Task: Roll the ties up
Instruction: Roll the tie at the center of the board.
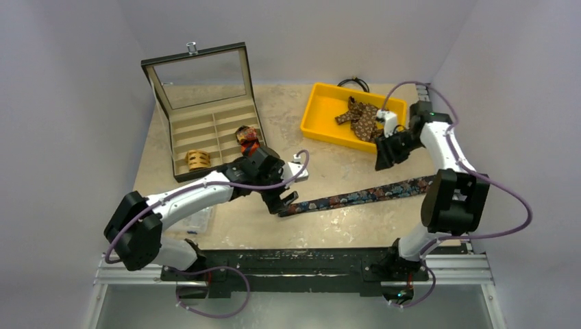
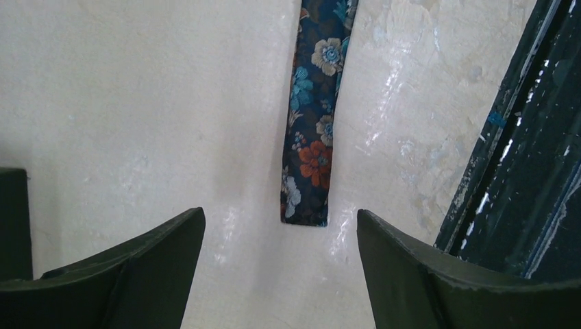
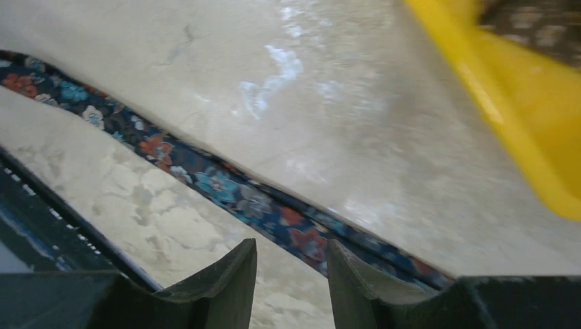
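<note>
Currently the navy floral tie (image 1: 363,197) lies flat and unrolled on the table (image 1: 329,226) in a long diagonal strip, from mid-table toward the right arm. The left gripper (image 1: 282,200) hovers over its narrow end, jaws wide apart and holding nothing; the left wrist view shows the tie's tip (image 2: 312,137) just beyond the gap. The right gripper (image 1: 381,163) hangs near the yellow tray (image 1: 325,110), jaws partly apart with part of the strip (image 3: 226,188) visible between them, lying on the table below, not gripped. A brown dotted tie (image 1: 362,116) sits crumpled in the tray. Two coils, one tan (image 1: 198,160) and one red-and-dark (image 1: 246,137), sit in the open compartment box (image 1: 205,130).
</note>
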